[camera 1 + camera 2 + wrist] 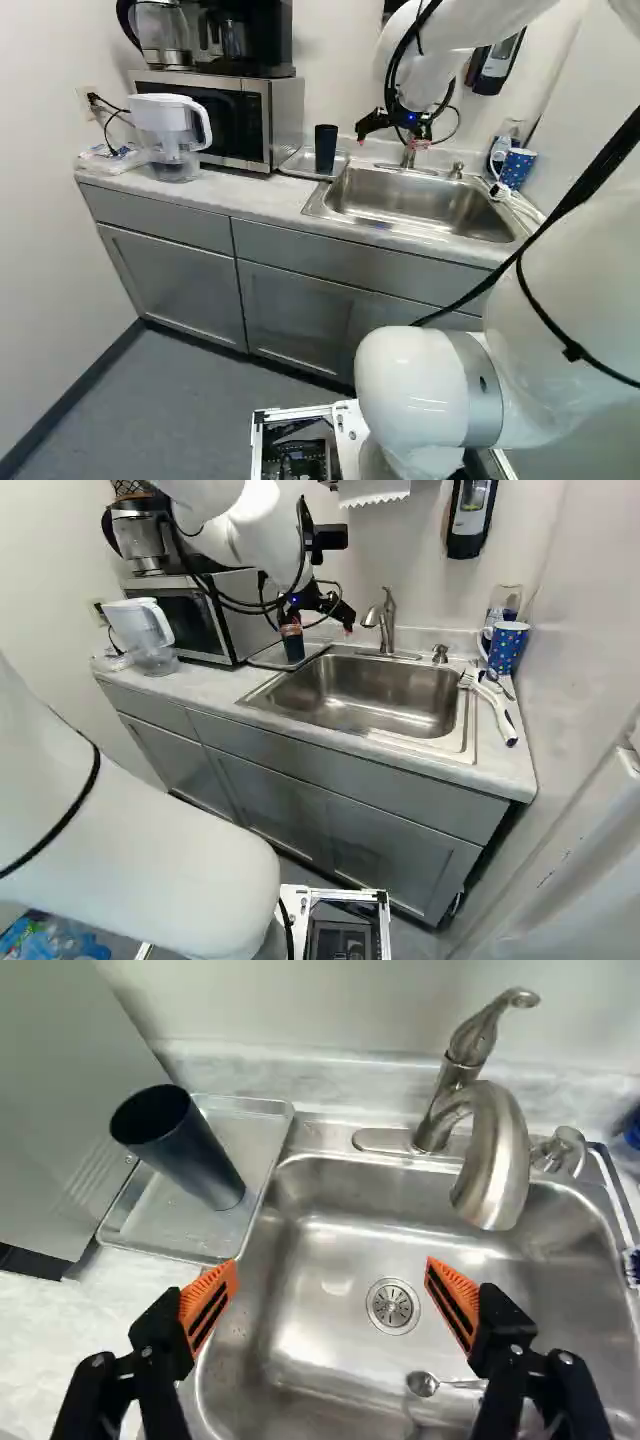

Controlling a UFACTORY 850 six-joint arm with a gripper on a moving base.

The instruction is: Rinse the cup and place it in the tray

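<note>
Above the sink basin [410, 205], my gripper [392, 140] hangs near the faucet. In the wrist view the gripper [332, 1268] is open wide, with nothing between its fingers and the basin floor and drain visible below. A tall dark cup [200, 1155] stands upright on the metal tray [165, 1222], beside the sink and ahead of one finger. The faucet [495, 1155] arches over the basin, ahead of the other finger. A blue dotted mug [507, 646] stands on the counter at the sink's far side from the tray.
A small spoon [422, 1384] lies in the basin. By the dotted mug are a white-handled brush [497, 708] and a clear container [505, 602]. The microwave [225, 115] borders the tray, with a water pitcher [168, 130] beyond it. A wall dispenser [470, 518] hangs above the counter.
</note>
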